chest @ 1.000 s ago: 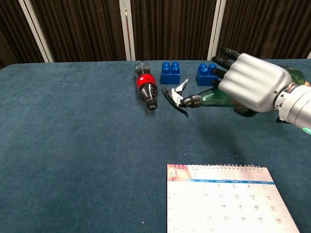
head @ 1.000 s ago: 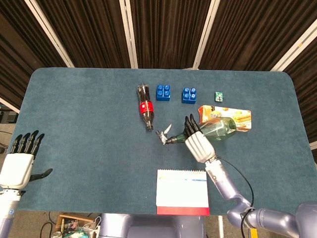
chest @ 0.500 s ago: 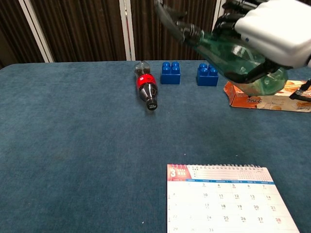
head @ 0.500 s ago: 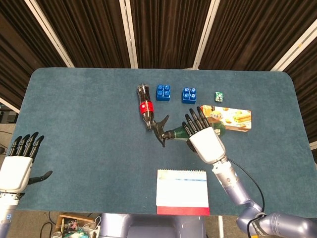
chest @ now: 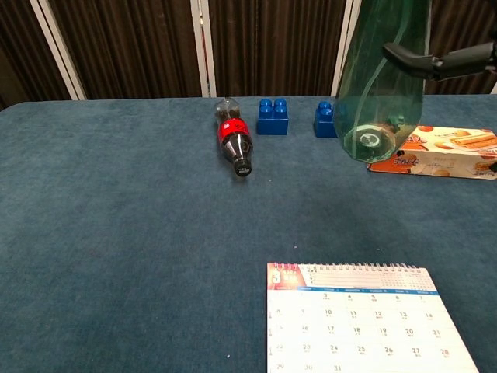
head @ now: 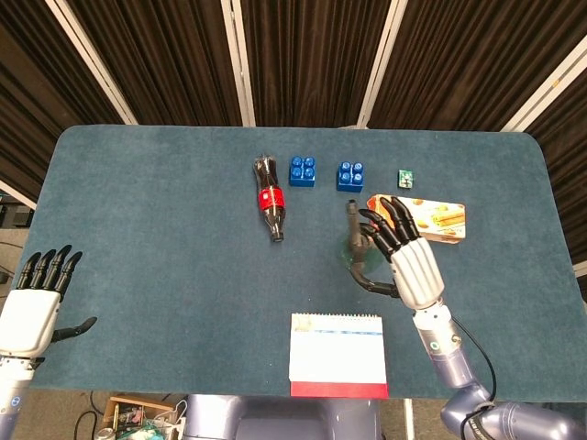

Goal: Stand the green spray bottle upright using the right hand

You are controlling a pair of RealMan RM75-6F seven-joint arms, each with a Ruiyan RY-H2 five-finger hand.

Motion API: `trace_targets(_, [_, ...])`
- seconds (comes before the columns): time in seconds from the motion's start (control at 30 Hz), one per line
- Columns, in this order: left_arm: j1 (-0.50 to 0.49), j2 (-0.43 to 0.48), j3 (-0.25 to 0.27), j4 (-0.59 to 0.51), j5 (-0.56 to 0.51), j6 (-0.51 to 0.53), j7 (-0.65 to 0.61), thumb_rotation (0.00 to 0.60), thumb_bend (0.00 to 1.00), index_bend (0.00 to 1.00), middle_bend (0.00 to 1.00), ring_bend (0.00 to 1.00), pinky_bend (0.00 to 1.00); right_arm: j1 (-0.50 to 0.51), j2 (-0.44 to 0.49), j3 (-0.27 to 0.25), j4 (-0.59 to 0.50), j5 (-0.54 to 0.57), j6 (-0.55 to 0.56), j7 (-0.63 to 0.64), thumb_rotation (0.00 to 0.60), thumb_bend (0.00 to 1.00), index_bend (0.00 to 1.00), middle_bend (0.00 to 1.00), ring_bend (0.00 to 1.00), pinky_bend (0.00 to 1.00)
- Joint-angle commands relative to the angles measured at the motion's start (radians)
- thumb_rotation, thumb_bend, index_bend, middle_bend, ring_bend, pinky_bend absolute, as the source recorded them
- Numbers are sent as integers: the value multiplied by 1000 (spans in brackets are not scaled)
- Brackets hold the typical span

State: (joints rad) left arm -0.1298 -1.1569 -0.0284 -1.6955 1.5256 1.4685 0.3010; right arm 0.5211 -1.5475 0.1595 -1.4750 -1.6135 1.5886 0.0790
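Note:
My right hand [head: 406, 257] grips the green spray bottle [head: 356, 240] by its body, right of the table's middle. In the head view the bottle is seen almost end-on, its dark spray head [head: 351, 216] pointing up. In the chest view the spray bottle [chest: 380, 78] hangs above the table, near upright, its round base [chest: 365, 141] tipped slightly toward the camera. Only the dark fingers [chest: 439, 61] of the right hand show there, wrapped around the bottle; the bottle's top is cut off. My left hand [head: 38, 298] stays open off the table's near left corner.
A cola bottle [head: 269, 200] lies on its side left of the spray bottle. Two blue bricks [head: 303, 170] [head: 349, 174] and a small green item [head: 405, 179] sit behind. An orange snack box [head: 436, 218] lies just behind the right hand. A calendar [head: 337, 354] lies at the near edge.
The right hand has lifted the green spray bottle off the table and swung it from lying sideways to nearly upright, moving slightly right. The left hand stayed put.

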Motion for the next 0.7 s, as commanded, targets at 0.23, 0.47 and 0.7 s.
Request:
trace_targets(0.23, [-9,-11,6,-6,7,-16,27,600,49,0,0,0,40,-50,-200,-41,302,5,49,208,600,506,996,161,0,1])
trace_targets(0.47, [-11,-12,5,-4,4,-20,26,600,49,0,0,0,41,-53,-293,-61,472,10,21,254,600,512,996,162,0,0])
trace_targets(0.7, [-19,-6,11,-2,8,-38,-3,600,49,0,0,0,40,-54,-341,-48,567,36,-7,314,600,515,996,163,0,0])
